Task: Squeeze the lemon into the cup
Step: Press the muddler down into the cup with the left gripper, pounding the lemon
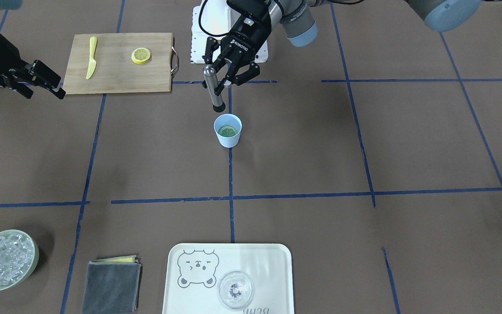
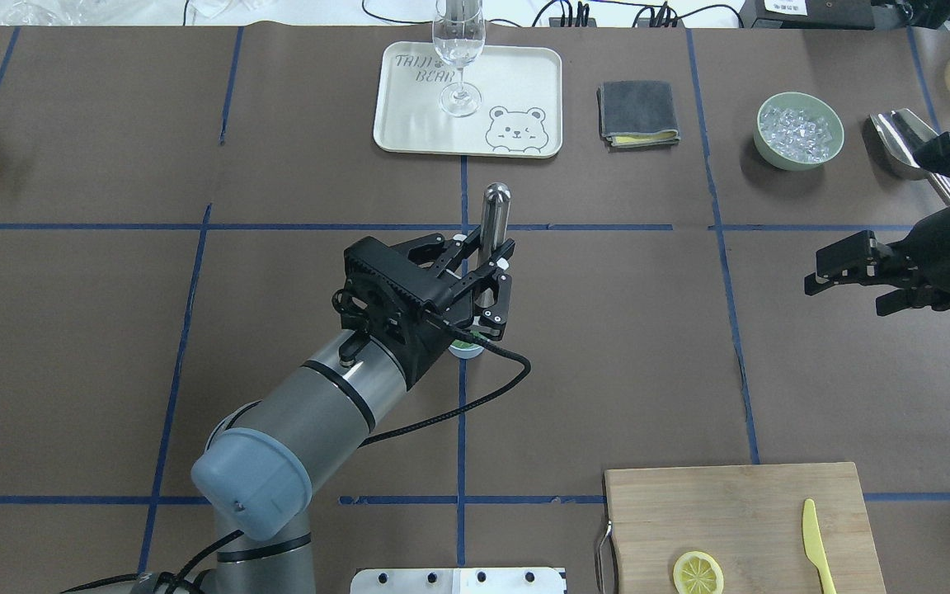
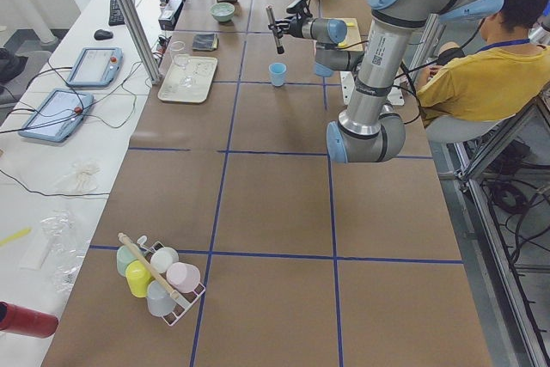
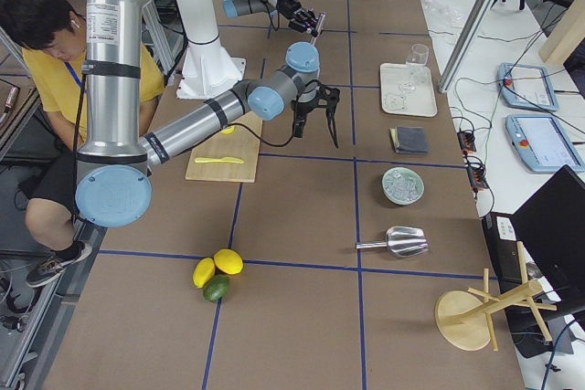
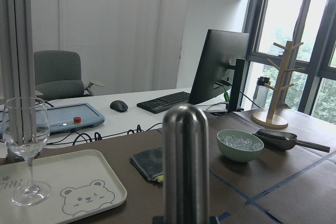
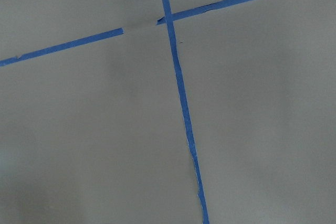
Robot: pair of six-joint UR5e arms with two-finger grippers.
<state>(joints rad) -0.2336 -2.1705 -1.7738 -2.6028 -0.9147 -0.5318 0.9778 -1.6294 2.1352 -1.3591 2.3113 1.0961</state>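
Pressing well, I'd say, needs the left hand, clamped on the steel muddler, to drop straight onto the lemon without tipping the cup.

left gripper: at mid-worktop, I clamp a steel rod, tilted toward the far edge.
right gripper: near the right edge, my jaws apart, pointing down.

Long table was covered in brown paper, gridded with blue tape lines. Plain white wall behind, grey office chair in front of it. White side desk held a monitor, keyboard and mouse. Dark-framed windows at right, daylight coming in, green trees outside. Grey floor beside the table.
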